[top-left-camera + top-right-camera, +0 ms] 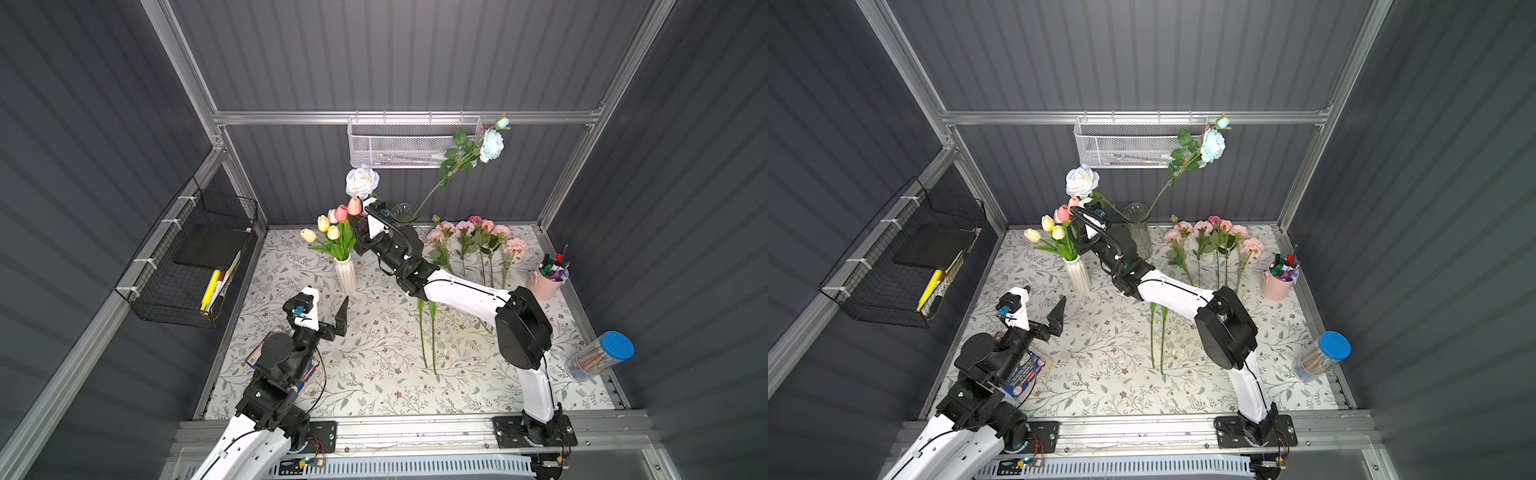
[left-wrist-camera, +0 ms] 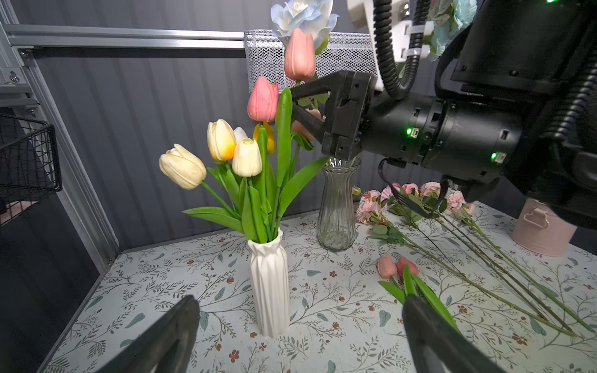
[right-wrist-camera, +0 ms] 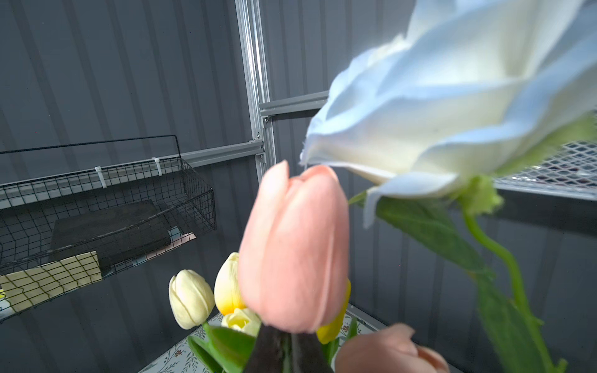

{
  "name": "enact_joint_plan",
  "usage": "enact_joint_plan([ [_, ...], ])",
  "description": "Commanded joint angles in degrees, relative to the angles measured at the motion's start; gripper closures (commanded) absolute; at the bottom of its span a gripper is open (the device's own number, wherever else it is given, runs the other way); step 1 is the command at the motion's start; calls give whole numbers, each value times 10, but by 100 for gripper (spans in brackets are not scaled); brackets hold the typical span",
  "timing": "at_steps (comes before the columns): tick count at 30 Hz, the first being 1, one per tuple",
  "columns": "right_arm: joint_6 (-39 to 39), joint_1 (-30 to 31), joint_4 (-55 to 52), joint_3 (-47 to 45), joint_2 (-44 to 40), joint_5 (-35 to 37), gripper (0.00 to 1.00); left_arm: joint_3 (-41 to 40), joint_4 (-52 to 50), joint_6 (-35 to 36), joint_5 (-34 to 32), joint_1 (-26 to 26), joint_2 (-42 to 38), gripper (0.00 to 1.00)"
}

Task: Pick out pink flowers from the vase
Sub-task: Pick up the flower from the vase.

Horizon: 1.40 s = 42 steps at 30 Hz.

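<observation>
**Right gripper** [image 2: 292,100] clamped on the stem of a pink tulip [image 2: 299,55] just under the bloom, above the white vase [image 2: 269,284]. Stem axis near upright, so extraction runs straight up; whether its foot has cleared the rim cannot be told. **Left gripper** [image 1: 327,307], jaws spread wide and empty, sits lower, near the vase, not touching. White vase also holds yellow tulips [image 2: 223,140] and two more pink tulips [image 2: 263,100]. Glass vase [image 2: 336,210]: white and blue roses [image 1: 362,182] only. Pink roses [image 1: 478,232] and two tulips [image 2: 397,266] lie on the table [image 1: 374,374].
</observation>
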Motion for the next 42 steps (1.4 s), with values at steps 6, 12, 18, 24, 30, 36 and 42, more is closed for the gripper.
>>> enact_joint_plan([
  [6,-22,1,1,5,-36,-12,100,-6,14,15,9,2,-7,1],
  [12,-40,1,-27,19,-63,-20,100,-6,13,16,10,2,-6,1],
  [18,-51,1,-49,30,-92,-25,100,-5,11,17,12,2,-7,1],
  [24,-62,2,-84,48,-121,-40,100,-4,11,20,17,2,-6,1],
  [30,-83,2,-101,41,-169,-42,100,-4,6,24,13,2,-10,1],
  [36,-101,2,-157,14,-255,-46,100,-4,-6,34,5,2,-35,1],
  [42,-94,2,-308,-1,-339,-8,100,-2,-10,36,1,2,-37,1],
])
